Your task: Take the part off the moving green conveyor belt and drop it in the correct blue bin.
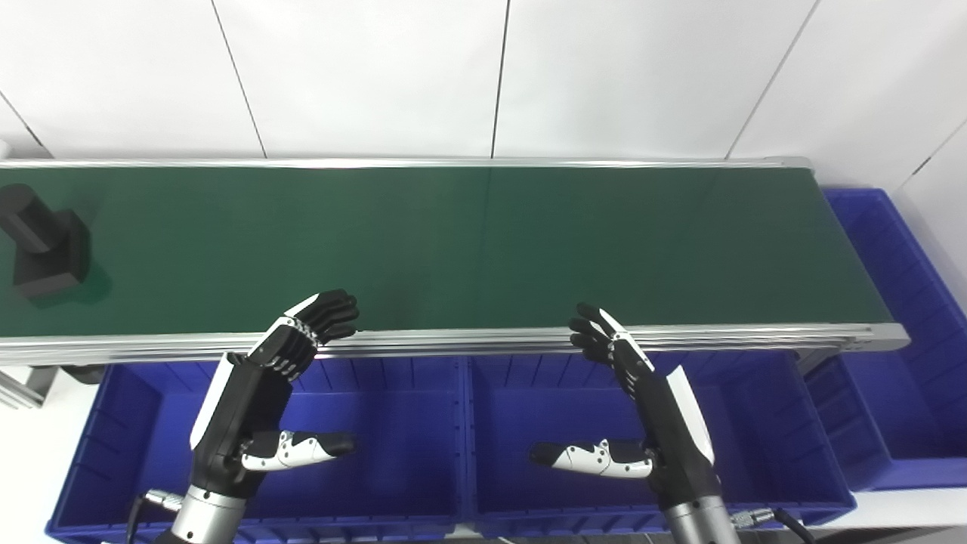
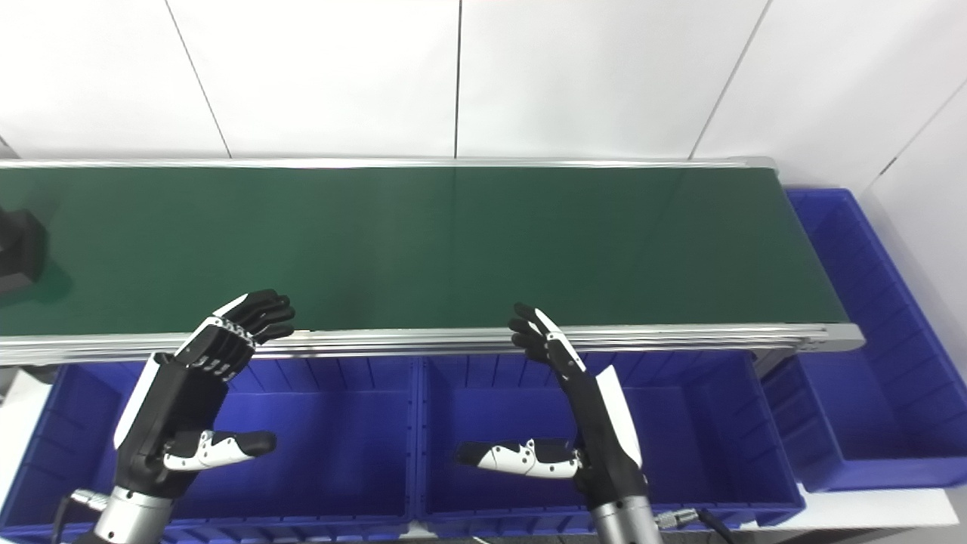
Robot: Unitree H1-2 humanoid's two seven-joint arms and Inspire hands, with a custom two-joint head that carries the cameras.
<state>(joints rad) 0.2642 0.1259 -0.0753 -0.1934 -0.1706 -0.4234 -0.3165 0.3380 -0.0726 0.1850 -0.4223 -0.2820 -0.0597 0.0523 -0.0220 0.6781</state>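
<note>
Both hands sit closest to the camera, raised over the blue bins with palms turned toward each other. Neither holds anything: the left hand [image 1: 253, 404] has its fingers [image 1: 321, 313] curled loosely forward over the near rail [image 1: 483, 340] of the conveyor and its thumb stretched sideways toward the other hand; the right hand [image 1: 650, 408] has its fingers straight and spread, reaching up to the same rail, its thumb pointing back at the left one.

A black part [image 1: 41, 242], a blocky base with a round stub on top, rests on the green belt [image 1: 483, 242] well away from the left hand, up and off to that hand's outer side, at the picture's left edge. It is farther still from the right hand. In the right eye view only its corner shows at the frame edge.

Directly below the left hand lies one blue bin [image 1: 378, 453], and below the right hand a second blue bin [image 1: 763, 438], the two touching along a shared wall between the thumbs. Beyond the right hand's outer side, at the end of the belt, a third blue bin [image 1: 899, 317] runs away from the camera. White wall panels [image 1: 483, 75] stand behind the conveyor's far rail.
</note>
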